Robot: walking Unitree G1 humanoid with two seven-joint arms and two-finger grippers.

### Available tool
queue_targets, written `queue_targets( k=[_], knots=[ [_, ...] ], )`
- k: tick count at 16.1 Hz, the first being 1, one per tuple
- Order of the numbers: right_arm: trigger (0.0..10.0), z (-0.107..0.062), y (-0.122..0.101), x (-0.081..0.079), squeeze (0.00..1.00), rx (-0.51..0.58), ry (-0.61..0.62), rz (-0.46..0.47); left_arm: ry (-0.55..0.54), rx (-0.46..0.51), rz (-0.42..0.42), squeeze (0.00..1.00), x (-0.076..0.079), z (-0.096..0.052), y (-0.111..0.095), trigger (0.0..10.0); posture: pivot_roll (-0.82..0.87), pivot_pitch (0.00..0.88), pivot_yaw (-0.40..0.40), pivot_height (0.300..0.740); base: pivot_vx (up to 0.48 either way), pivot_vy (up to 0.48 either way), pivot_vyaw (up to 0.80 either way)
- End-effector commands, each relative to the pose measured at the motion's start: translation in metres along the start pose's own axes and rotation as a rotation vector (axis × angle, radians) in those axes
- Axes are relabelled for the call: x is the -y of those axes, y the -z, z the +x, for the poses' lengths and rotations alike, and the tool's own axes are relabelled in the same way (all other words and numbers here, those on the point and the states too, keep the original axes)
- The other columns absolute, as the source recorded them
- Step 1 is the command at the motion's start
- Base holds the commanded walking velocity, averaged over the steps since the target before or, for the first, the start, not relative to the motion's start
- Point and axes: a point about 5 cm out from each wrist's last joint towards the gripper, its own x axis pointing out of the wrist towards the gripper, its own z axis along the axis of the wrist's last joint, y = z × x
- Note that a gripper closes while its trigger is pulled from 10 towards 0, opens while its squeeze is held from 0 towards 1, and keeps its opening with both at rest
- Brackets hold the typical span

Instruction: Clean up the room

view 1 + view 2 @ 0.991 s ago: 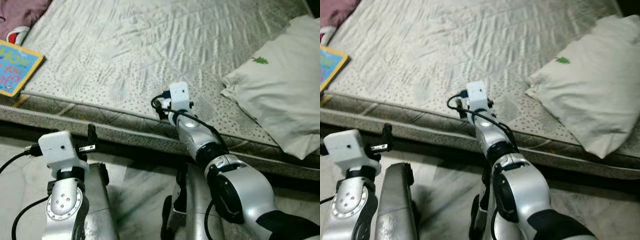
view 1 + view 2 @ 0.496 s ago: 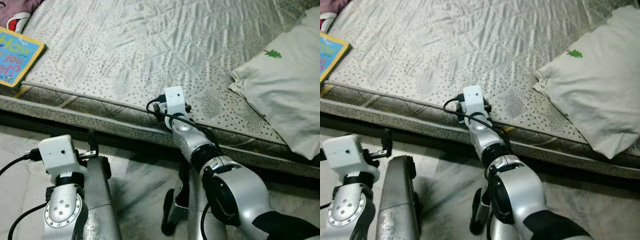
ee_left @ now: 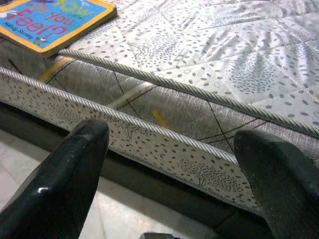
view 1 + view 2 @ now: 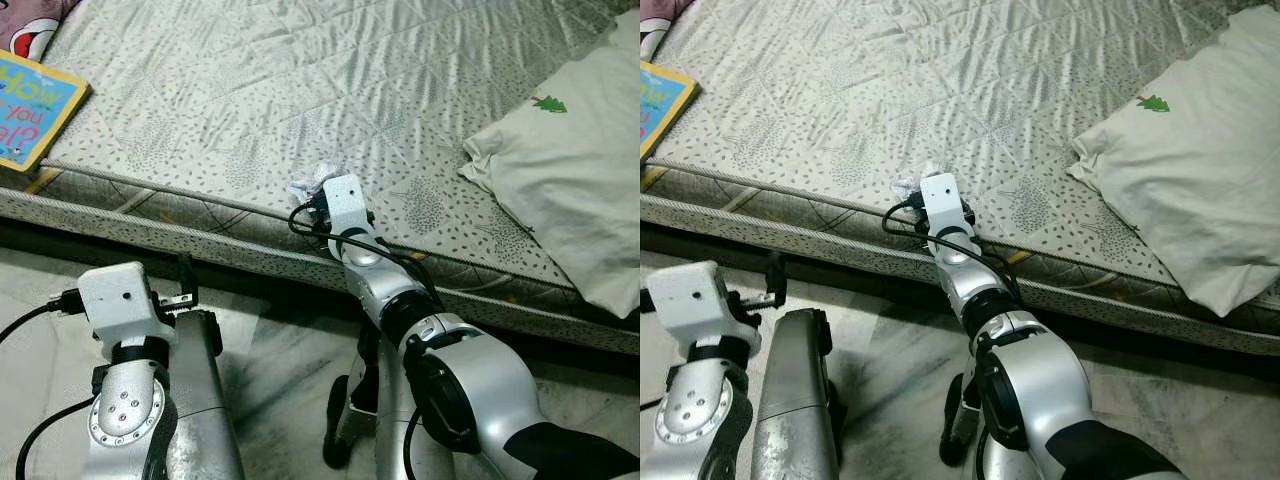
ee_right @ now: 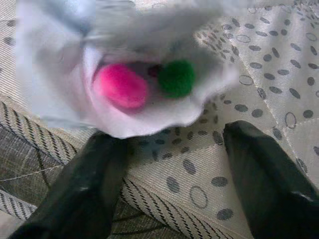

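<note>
Mattress (image 4: 300,90), quilted and leaf-printed, bears a soft rumpled pillow (image 4: 560,170), a flat glossy book (image 4: 30,115), and near its edge crumpled white paper (image 5: 124,74); right gripper (image 5: 169,169) and left gripper (image 3: 169,174) both splayed, empty.

Both head eyes look down over the grey dotted quilted mattress (image 4: 300,90) edge. Left wrist cam sits low beside it; right wrist cam is close above its top.

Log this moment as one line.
right hand: open, at crumpled wrapper on mattress edge | left hand: open, idle beside mattress
</note>
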Motion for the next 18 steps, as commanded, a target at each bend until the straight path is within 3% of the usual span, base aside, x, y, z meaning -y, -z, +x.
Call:
queue_targets(
  k=[1,17,18],
  knots=[
    [0.0,-0.002,0.011,-0.003,0.00,-0.040,-0.003,0.016,-0.021,-0.021,0.009,0.00,-0.003,-0.002,0.003,10.0,0.36,0.307,-0.139,0.534,0.000,0.000,0.00],
    [0.0,-0.001,0.009,0.005,0.00,-0.009,0.020,0.075,-0.016,0.002,0.016,0.00,-0.004,0.006,-0.001,10.0,0.37,0.271,-0.128,0.534,0.000,0.000,0.00],
    [0.0,-0.001,0.008,0.009,0.00,0.001,0.025,0.085,-0.010,0.007,0.012,0.00,-0.002,0.010,0.000,10.0,0.35,0.229,-0.124,0.534,0.000,0.000,0.00]
  ],
)
